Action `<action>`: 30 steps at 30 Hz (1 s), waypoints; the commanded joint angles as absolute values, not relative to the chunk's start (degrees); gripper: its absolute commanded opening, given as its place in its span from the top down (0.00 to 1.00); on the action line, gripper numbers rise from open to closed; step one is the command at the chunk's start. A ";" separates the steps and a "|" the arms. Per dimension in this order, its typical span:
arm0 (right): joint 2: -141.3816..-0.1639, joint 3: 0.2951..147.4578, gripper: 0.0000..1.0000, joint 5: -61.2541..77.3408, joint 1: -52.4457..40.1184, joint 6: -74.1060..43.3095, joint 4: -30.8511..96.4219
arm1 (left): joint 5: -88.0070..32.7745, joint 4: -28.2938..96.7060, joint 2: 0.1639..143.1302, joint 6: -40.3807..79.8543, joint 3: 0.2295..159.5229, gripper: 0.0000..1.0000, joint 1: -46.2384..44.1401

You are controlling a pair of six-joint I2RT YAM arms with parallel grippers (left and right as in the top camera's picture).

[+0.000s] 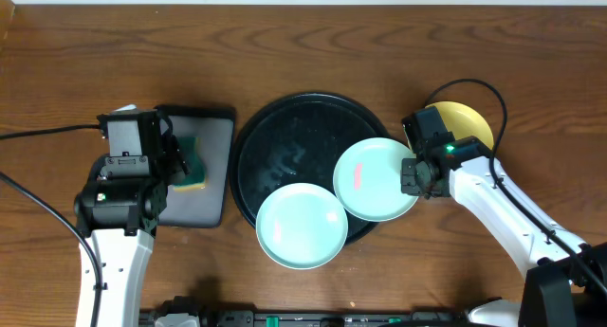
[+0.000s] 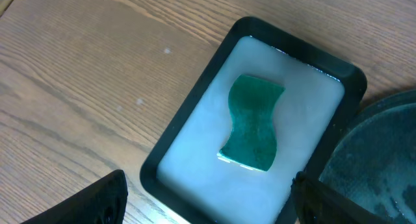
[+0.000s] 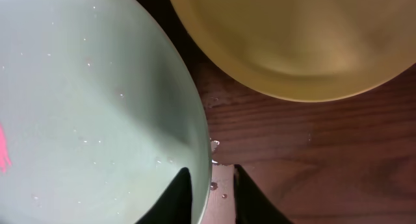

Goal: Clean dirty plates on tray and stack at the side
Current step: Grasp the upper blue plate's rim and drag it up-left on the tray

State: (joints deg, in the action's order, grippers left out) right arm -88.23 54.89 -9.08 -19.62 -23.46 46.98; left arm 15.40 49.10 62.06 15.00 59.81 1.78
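Observation:
The large round black tray [image 1: 285,142] sits mid-table. One pale mint plate [image 1: 301,226] lies on its front edge with a faint reddish smear. A second mint plate [image 1: 377,180] with a red smear overhangs the tray's right rim. My right gripper [image 1: 414,172] is closing on its right edge. In the right wrist view the fingers [image 3: 211,195] straddle the rim of this plate [image 3: 84,107]. The yellow plate [image 1: 467,123] lies on the table to the right, also in the right wrist view [image 3: 292,36]. My left gripper [image 2: 208,208] is open and empty.
A smaller rectangular black tray [image 1: 216,190] holding a green sponge [image 1: 194,166] lies left of the round tray. My left gripper hovers over this tray [image 2: 188,126] and the sponge [image 2: 253,123]. The round tray's rim [image 2: 383,152] is close on the right. Water drops lie on the wood.

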 commanded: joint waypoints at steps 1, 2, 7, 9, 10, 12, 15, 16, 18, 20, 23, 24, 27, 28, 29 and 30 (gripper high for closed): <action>-88.42 54.52 0.85 -9.96 -18.85 -24.88 47.09 | 16.12 49.25 62.17 15.07 60.99 0.19 1.96; -88.42 54.50 0.87 -9.82 -18.83 -24.86 47.20 | 16.14 49.25 62.17 15.07 60.97 0.19 1.96; -88.42 53.12 0.87 -9.43 -18.83 -27.64 46.85 | 16.14 49.25 62.17 15.07 60.99 0.19 1.96; -88.42 51.94 0.87 -9.45 -18.83 -27.83 45.63 | 16.14 49.25 62.17 15.07 60.99 0.19 1.98; -88.42 51.51 0.87 -9.43 -18.83 -27.86 44.97 | 16.14 49.25 62.17 15.07 60.99 0.19 1.98; -88.42 50.94 0.96 -9.41 -18.83 -27.83 43.72 | 16.14 49.25 62.17 15.07 60.97 0.19 1.96; -88.36 51.29 0.99 -9.41 -18.83 -27.81 42.44 | 16.14 49.25 62.17 15.07 60.97 0.19 1.96; -88.33 52.07 0.99 -9.45 -18.83 -27.70 42.37 | 16.14 49.25 62.17 15.07 60.99 0.19 1.96; -88.33 54.52 0.99 -9.43 -18.79 -27.07 42.70 | 16.14 49.25 62.17 15.07 60.99 0.19 1.96; -88.33 57.87 0.99 -9.43 -18.79 -26.94 43.27 | 16.14 49.25 62.17 15.07 60.99 0.19 1.96; -88.33 62.46 0.99 -9.41 -18.79 -26.96 41.93 | 16.14 49.25 62.17 15.07 60.99 0.19 1.98; -88.33 63.22 0.99 -9.41 -18.79 -26.96 40.99 | 16.14 49.25 62.17 15.07 60.99 0.19 1.96; -88.36 63.68 0.99 -9.32 -18.85 -27.00 36.75 | 16.14 49.25 62.17 15.07 60.99 0.19 1.96; -88.60 63.53 0.99 -8.86 -18.90 -27.03 35.44 | 16.12 49.25 62.17 15.07 60.99 0.19 1.96; -88.90 63.29 0.99 -8.14 -18.94 -27.27 34.33 | 16.14 49.25 62.17 15.07 60.99 0.19 1.96; -89.25 62.98 0.99 -7.27 -19.14 -27.53 33.34 | 16.14 49.25 62.17 15.07 60.99 0.19 1.96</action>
